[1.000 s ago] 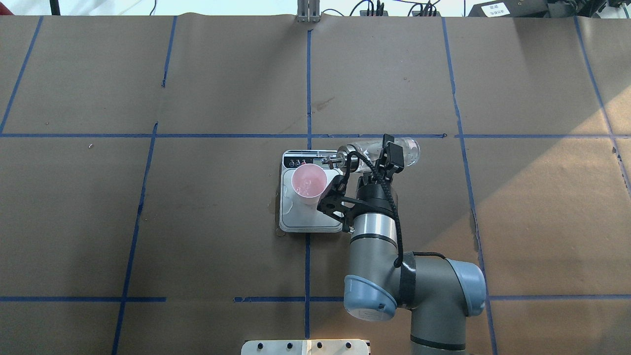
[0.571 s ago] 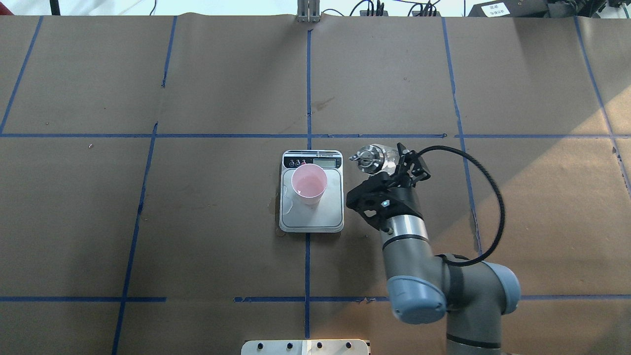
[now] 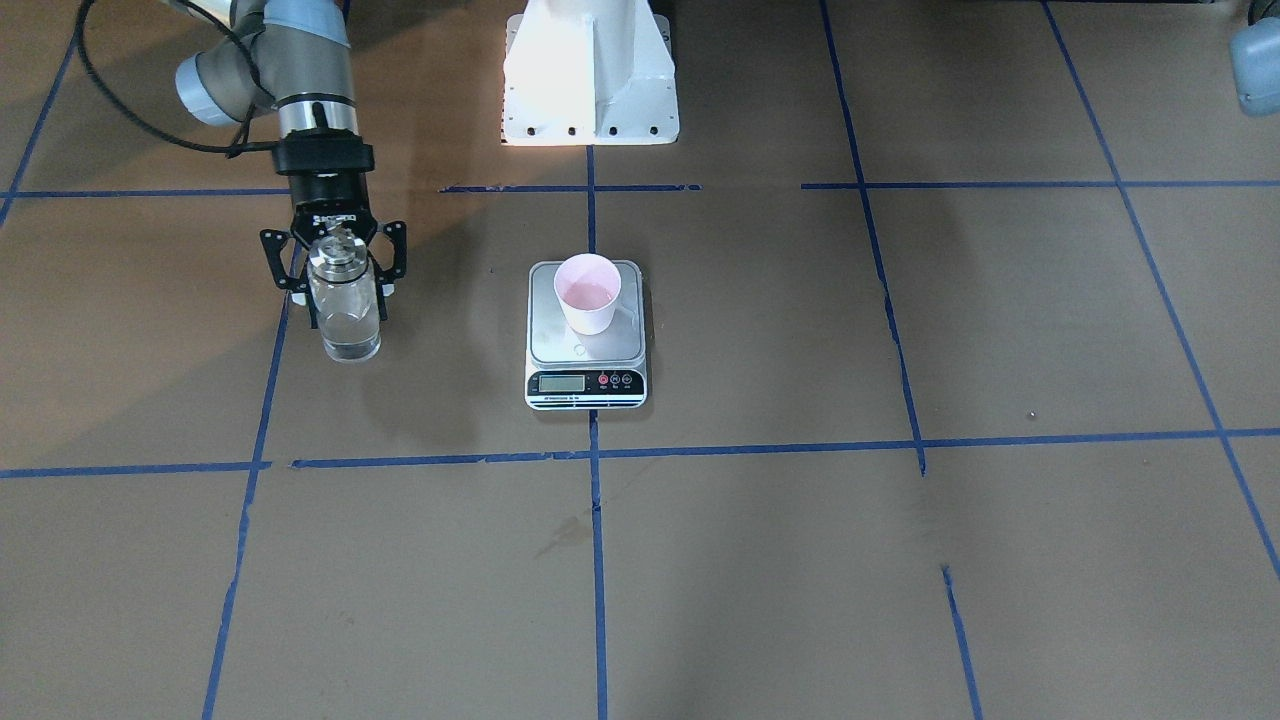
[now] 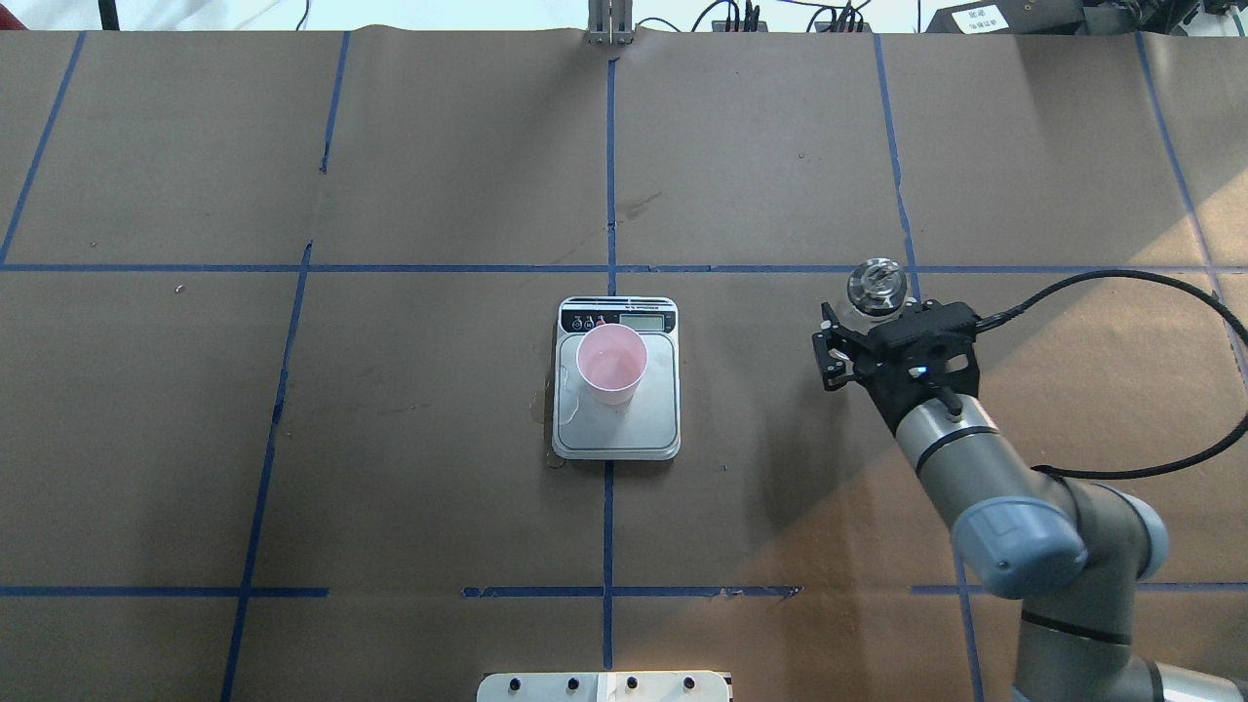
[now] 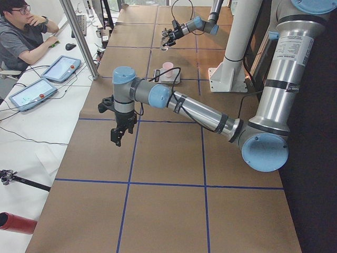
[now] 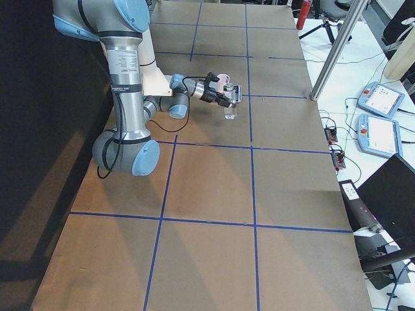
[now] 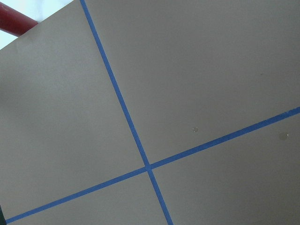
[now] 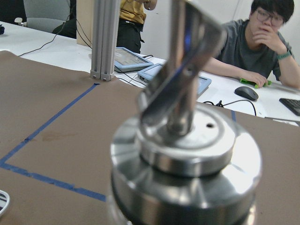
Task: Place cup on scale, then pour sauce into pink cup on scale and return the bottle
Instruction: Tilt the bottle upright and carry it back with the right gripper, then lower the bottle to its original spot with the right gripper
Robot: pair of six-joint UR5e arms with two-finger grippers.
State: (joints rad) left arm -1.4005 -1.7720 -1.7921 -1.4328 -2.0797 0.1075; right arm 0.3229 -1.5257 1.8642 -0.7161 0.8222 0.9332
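While the right gripper (image 3: 347, 298) clamps its 2 fingers round the upright bottle (image 3: 344, 322), well apart from the scale (image 3: 560, 350), the cup (image 3: 587, 295) sits on the scale's plate. Left gripper (image 5: 120, 133) hangs far off, open.

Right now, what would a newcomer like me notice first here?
The pink cup standing on the silver scale in the middle of the brown table draws the eye first. Off to the robot's right, the right gripper holds a clear glass bottle upright, apart from the scale.
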